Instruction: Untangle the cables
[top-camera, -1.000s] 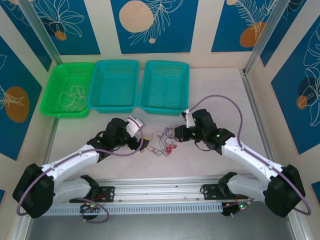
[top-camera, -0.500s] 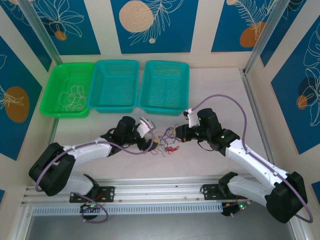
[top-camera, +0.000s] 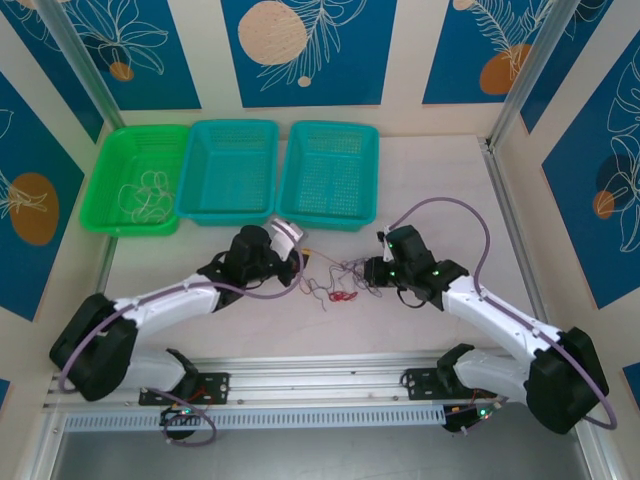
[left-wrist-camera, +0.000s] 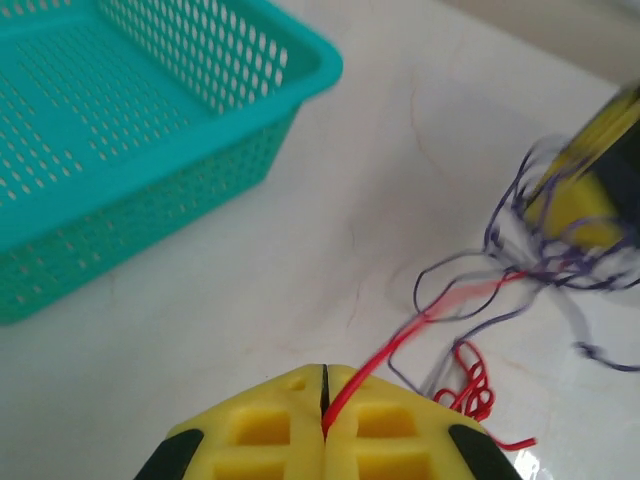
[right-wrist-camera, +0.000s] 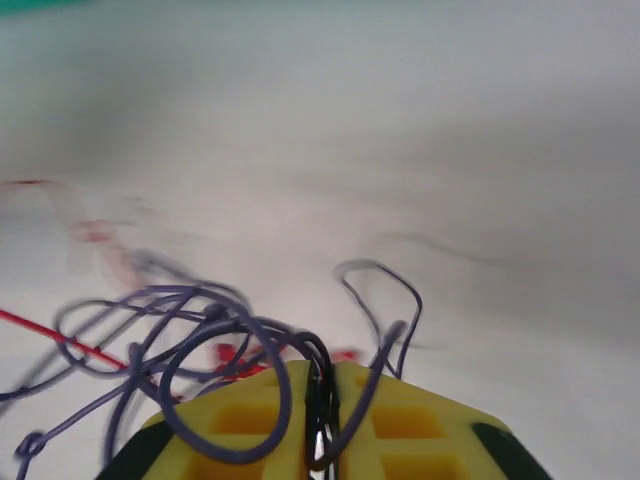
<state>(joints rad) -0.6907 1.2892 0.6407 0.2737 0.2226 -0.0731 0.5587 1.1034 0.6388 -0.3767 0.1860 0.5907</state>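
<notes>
two claws are facing each other low over the pale surface (top-camera: 440, 190), and the cables (top-camera: 335, 282) are lying strung out between them in a loose tangle. the left claw (left-wrist-camera: 323, 390) is pressing its yellow fingers (left-wrist-camera: 255, 430) together on a red cable (left-wrist-camera: 400, 345); that strand is coming out of the slit between the pads and running straight, ahead and to the right of the claw, into the knot. just right of this claw's tips, a curly stretch of red is lying flat on the surface. farther ahead and to the right, purple cables (left-wrist-camera: 500, 270) are looping around the blurred yellow tips of the other claw. ahead and to the left of the left claw, a teal basket (left-wrist-camera: 150, 210) is sitting on the surface, well clear of the wires. the right claw (right-wrist-camera: 322, 405) is holding its fingers nearly closed on the purple cables: one dark loop is passing down through the narrow slit between the pads, and more loops are spilling out to its left. beyond those loops, the red strand is crossing low at the left of this claw. far left of both claws, a green basket (top-camera: 125, 160) is holding a small heap of pale wire (top-camera: 148, 190) beside a second teal basket (top-camera: 230, 170).
</notes>
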